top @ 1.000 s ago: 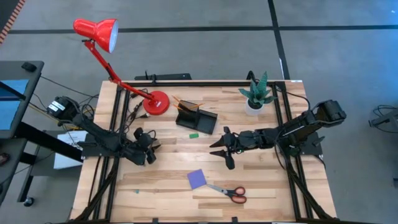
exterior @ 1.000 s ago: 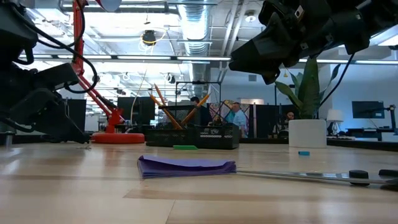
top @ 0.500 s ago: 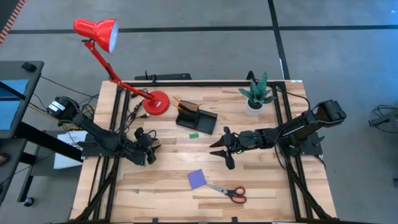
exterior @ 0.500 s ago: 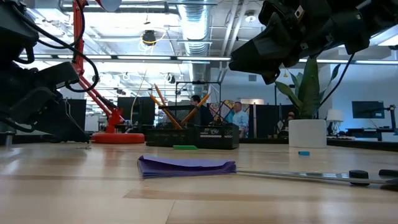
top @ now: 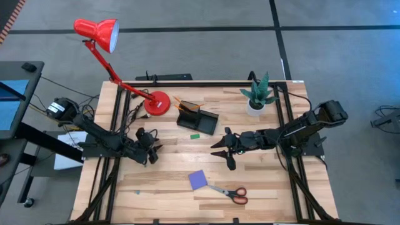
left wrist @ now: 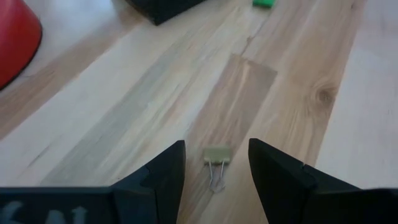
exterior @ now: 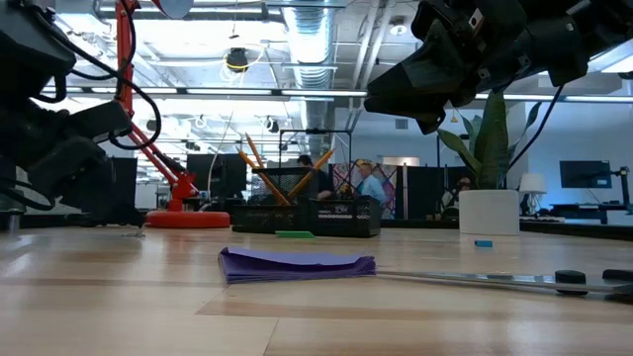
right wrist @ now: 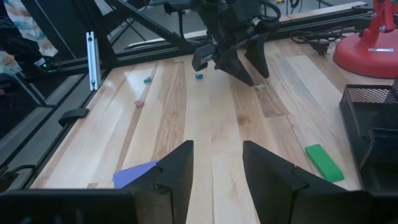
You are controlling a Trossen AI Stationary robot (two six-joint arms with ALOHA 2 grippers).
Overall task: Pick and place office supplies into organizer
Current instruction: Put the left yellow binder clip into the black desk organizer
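Over the table in the high view, I see almost nothing changed since a second ago: the left gripper (top: 152,152) sits at the left middle of the frame, nudged only slightly, and the right gripper (top: 223,153) hangs at the centre as before. The organizer (top: 197,119) stands at upper centre with pencils (top: 186,103) already in it, the green eraser (top: 195,134) just below it. The purple notepad (top: 198,180) and scissors (top: 232,193) lie at lower centre, untouched.

Across the low view, the left arm remains at the left edge; the notepad (exterior: 295,264) lies flat in the middle and the scissors (exterior: 514,281) stretch to the right.

Through the left wrist view, my fingers (left wrist: 163,176) are spread, holding nothing, with a small binder clip (left wrist: 216,160) on the wood between them, near the bottom centre.

Through the right wrist view, the fingers (right wrist: 177,171) stand apart and empty; the eraser (right wrist: 323,160) is at lower right beside the organizer (right wrist: 373,124).

I judge the clip is the left arm's next pick, and nothing new is stowed yet.
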